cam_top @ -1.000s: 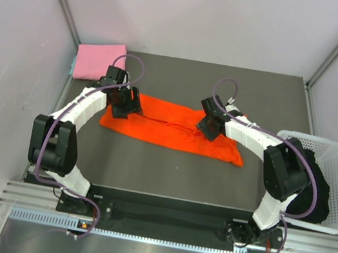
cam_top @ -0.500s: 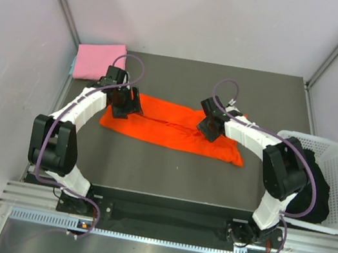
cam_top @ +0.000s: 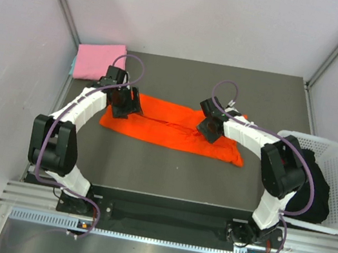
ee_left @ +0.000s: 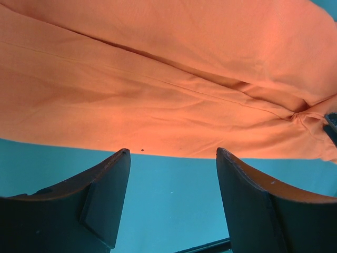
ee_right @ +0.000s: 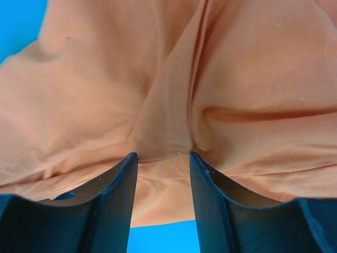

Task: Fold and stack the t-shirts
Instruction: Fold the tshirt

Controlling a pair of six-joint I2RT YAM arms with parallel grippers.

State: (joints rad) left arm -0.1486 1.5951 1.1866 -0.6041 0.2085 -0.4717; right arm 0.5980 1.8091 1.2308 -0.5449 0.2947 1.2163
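One orange-red t-shirt (cam_top: pixel 175 131), one pink t-shirt (cam_top: pixel 98 62), one white basket (cam_top: pixel 335 226), one table (cam_top: pixel 167 172), one left gripper (ee_left: pixel 172 153), one right gripper (ee_right: pixel 162 155)

Orange-red t-shirt (cam_top: pixel 172 129) outstretched (pink t-shirt (cam_top: pixel 96 61) folded)

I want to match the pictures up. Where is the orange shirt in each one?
Top external: the orange shirt lies as a long strip across the middle of the table.
Left wrist: the orange shirt fills the upper half, with bare table below.
Right wrist: the orange shirt fills nearly everything, wrinkled.
Shared landmark: the shirt's edge against bare table, which looks blue in both wrist views.
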